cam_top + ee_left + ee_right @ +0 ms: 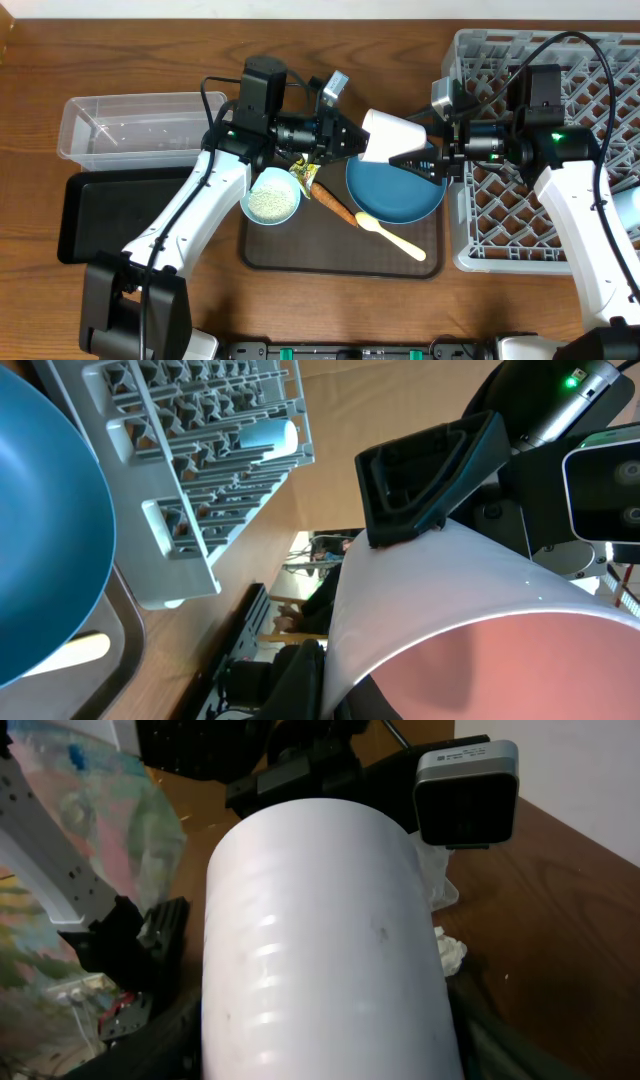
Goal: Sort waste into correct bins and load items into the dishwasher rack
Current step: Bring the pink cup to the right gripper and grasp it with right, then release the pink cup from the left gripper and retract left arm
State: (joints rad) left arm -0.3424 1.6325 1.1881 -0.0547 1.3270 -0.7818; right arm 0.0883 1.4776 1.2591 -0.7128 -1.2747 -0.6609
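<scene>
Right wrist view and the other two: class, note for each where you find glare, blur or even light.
Right wrist: pale glare streaks cross the pink cup, white outside; the background at left is soft. Left wrist: the near dark blue plate looks soft-edged, the dishwasher rack sharp. Overhead: even light, everything crisp.

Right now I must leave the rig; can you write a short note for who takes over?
Left gripper: shut on pink cup, held above dark blue plate.
Right gripper: fingers around same cup; grip unclear.
On brown tray: plate, spoon, carrot, wrapper, light blue cup holding rice.
Clear tub, black tray: no waste seen.
Left: cup into rack, then everything else.
</scene>
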